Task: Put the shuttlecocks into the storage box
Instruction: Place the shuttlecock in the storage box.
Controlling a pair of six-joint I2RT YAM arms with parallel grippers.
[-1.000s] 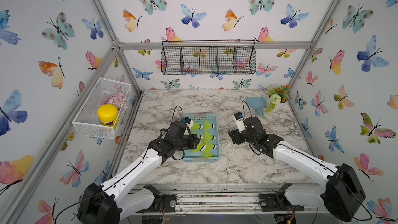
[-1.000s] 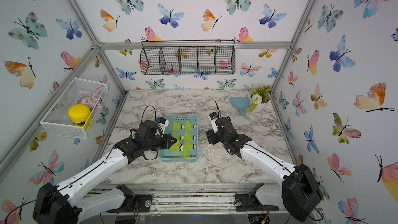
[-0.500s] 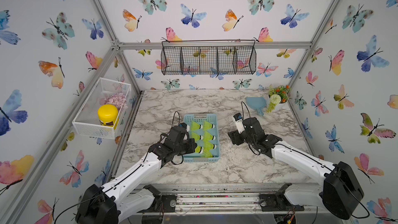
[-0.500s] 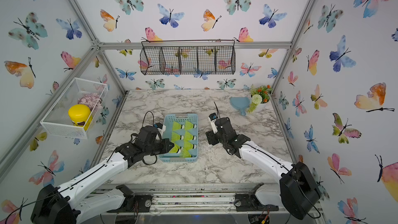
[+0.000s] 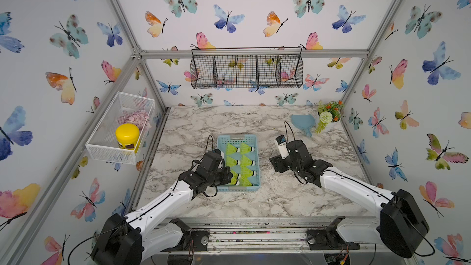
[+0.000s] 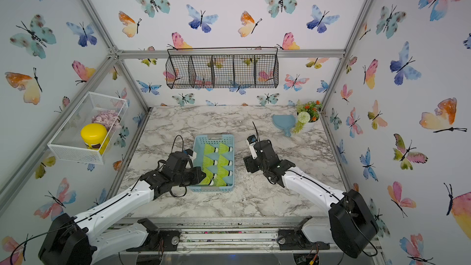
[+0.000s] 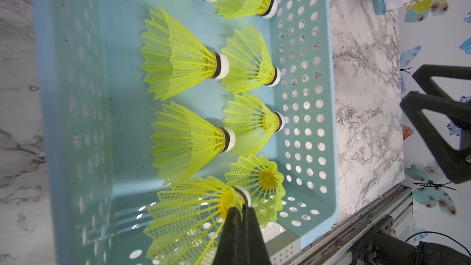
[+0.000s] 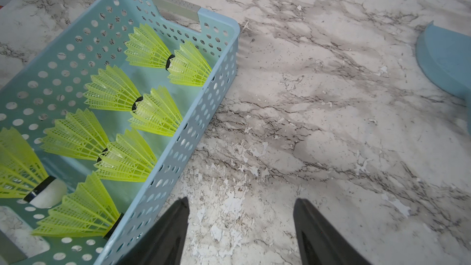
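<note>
On our marble tabletop, the shallow light blue perforated plastic storage box holds seven neon yellow-green plastic shuttlecocks; our left gripper pinches an eighth shuttlecock inside its near end, our right gripper hangs open alongside, so we judge only the release remains.

Bright even light, soft shadows, blurred wrist-view edges

Neon yellow-green plastic shuttlecocks, black-banded and white-tipped; light blue hole-patterned plastic basket; grey-veined white marble tabletop.
</note>
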